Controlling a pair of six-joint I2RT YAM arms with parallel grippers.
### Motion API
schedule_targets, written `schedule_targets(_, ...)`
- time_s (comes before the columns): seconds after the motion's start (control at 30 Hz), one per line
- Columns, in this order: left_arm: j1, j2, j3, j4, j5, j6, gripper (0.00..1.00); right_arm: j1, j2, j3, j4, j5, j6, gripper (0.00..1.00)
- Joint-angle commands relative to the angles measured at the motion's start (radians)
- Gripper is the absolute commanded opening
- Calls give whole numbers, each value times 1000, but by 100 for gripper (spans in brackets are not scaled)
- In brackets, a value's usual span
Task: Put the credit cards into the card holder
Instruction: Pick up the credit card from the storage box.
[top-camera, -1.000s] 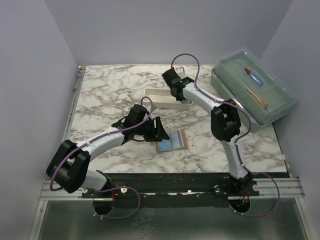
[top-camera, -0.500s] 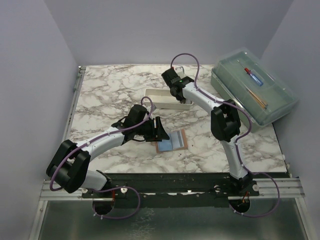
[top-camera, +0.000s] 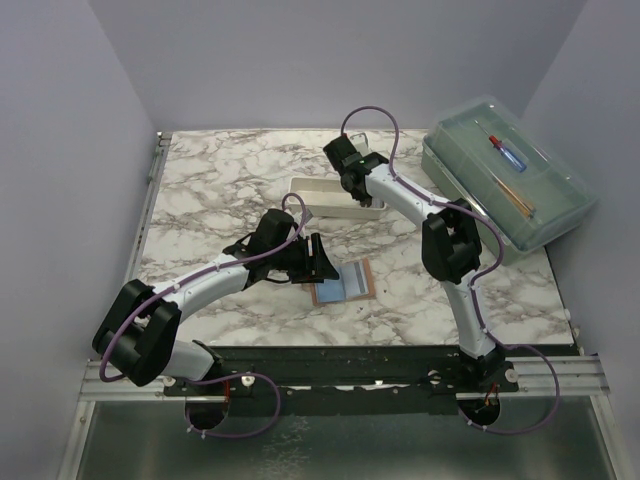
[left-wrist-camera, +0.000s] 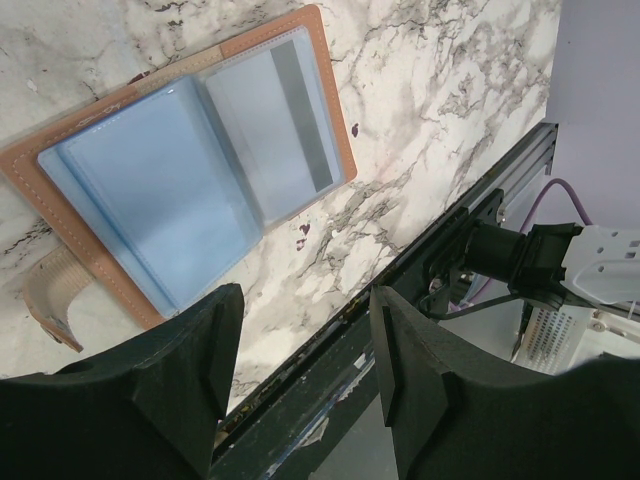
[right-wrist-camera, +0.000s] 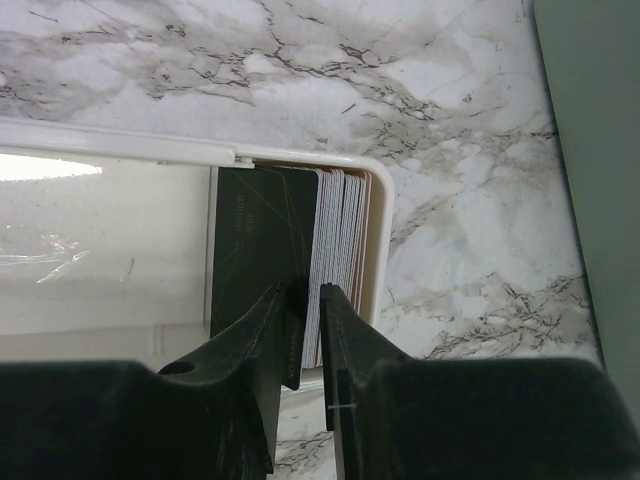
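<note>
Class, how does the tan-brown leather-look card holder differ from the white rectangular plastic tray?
The card holder lies opened flat, tan-edged with blue-grey panels; the tray is white with raised walls. The tray sits farther back, holding cards on edge; the card holder lies nearer the front. Both rest on the marble-patterned table.

Plain lavender walls (top-camera: 330, 60) on three sides, grey-veined white marble-look table (top-camera: 220, 190), black rail (top-camera: 350, 362) along near edge, grey metal sheet (top-camera: 330, 450) below. Even light.

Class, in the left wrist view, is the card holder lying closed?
No, the card holder lies spread open on the marble table, its blue inner panels facing up.
</note>
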Motion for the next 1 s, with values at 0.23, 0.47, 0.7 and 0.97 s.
schedule_targets(0.23, 1, 5, -15, 22, -10, 7, 59, 3, 20, 57, -29, -41, 17, 15)
schedule_targets(0.47, 2, 8, -12, 22, -10, 5, 59, 4, 22, 98, -53, -73, 66, 3)
schedule_targets(0.7, 1, 12, -13, 22, -7, 3, 59, 3, -1, 101, -47, -171, 129, 0)
schedule_targets(0.97, 1, 12, -12, 22, -9, 2, 59, -17, -84, 13, 22, -242, 185, 0)
